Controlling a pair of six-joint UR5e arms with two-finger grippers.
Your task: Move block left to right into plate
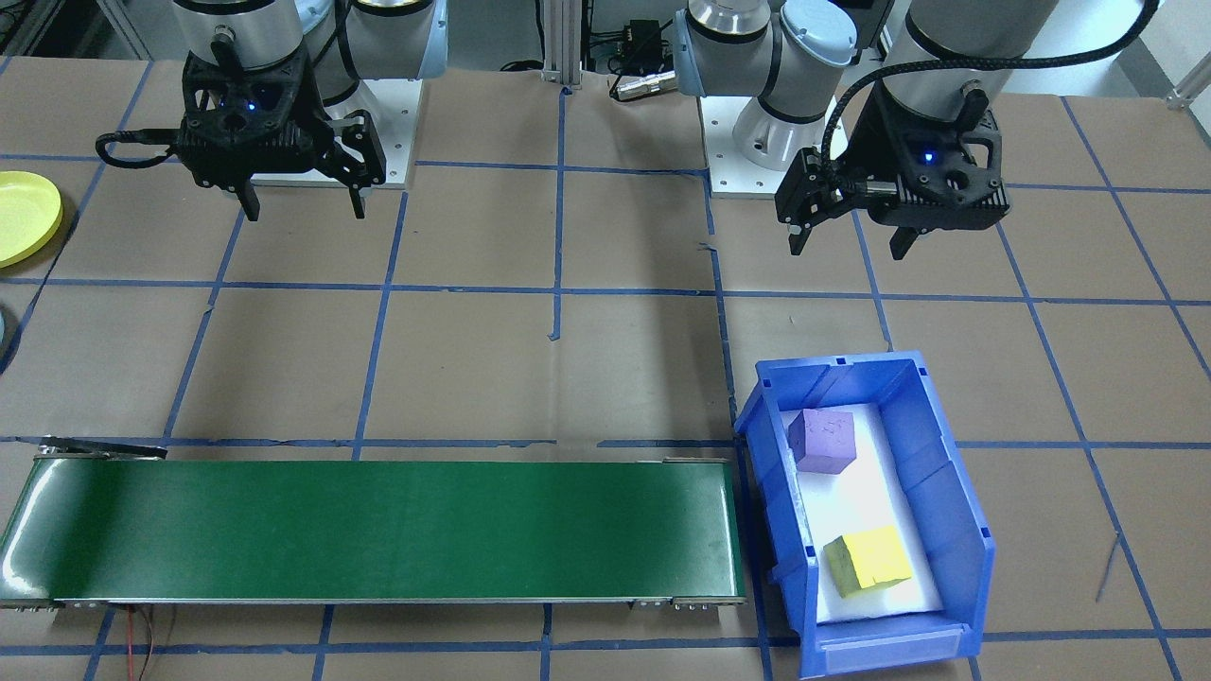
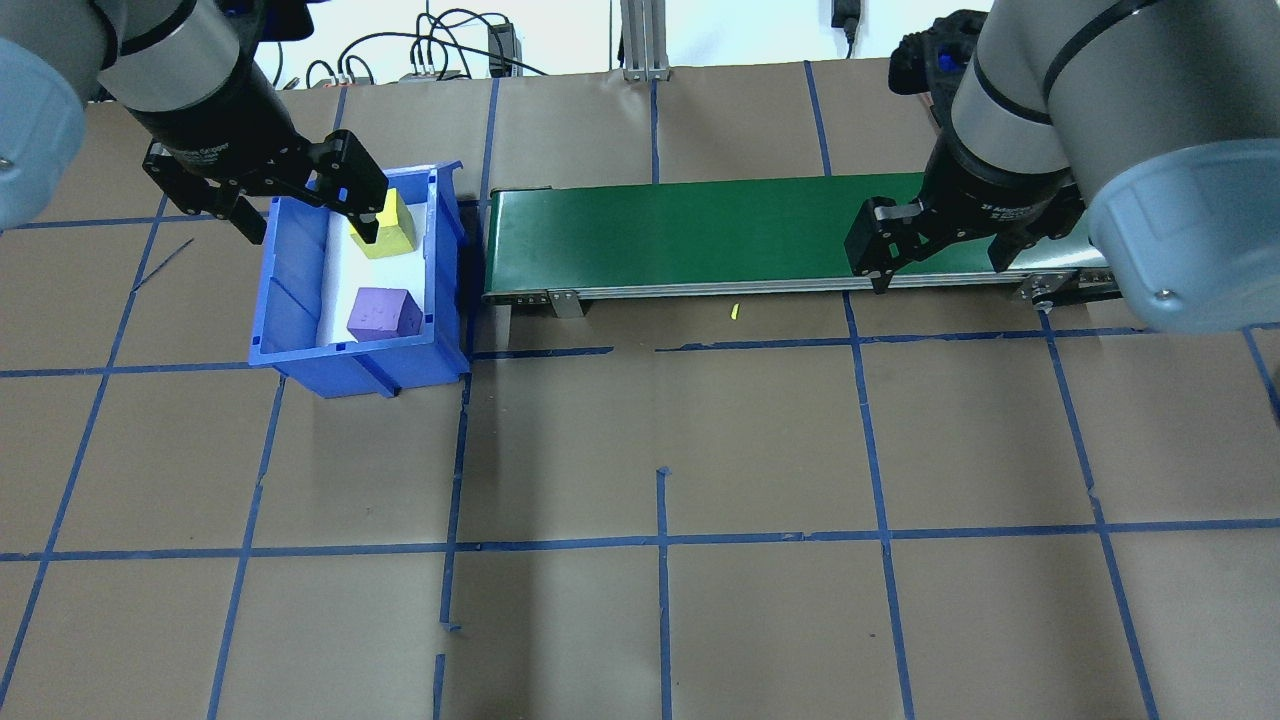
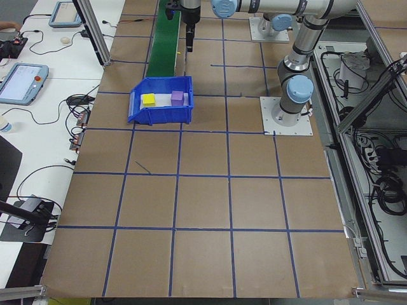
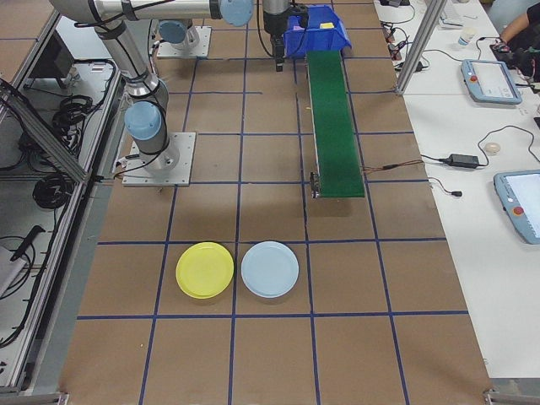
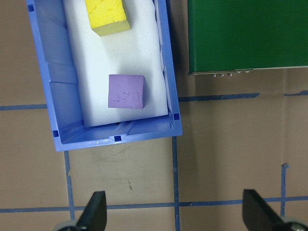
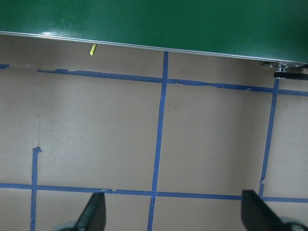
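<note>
Blue plastic bin (image 1: 946, 492): open-topped, ribbed walls, white foam liner on the floor; stands just beside the end of the conveyor.
Purple block (image 1: 822, 440): matte foam cube with faint jigsaw-like seams, lying on the liner at the bin's end nearer the robot.
Yellow block (image 1: 868, 560): spongy foam cube, on the same liner at the bin's far end, apart from the purple one.
Conveyor (image 1: 378, 532): long flat belt, smooth dark green, thin metal side rails.
Yellow plate (image 4: 205, 269): round, shallow, glossy plastic with raised rim, on the table well apart from the bin, beyond the conveyor's other end.
Light blue plate (image 4: 270, 269): same shape, just beside the yellow plate.
Table (image 2: 760, 450): brown paper surface, gridded with blue tape.
Left gripper (image 1: 847, 241): black fingers spread wide, empty, hovering near the bin.
Right gripper (image 1: 305, 206): fingers spread wide, empty, above bare table.
</note>
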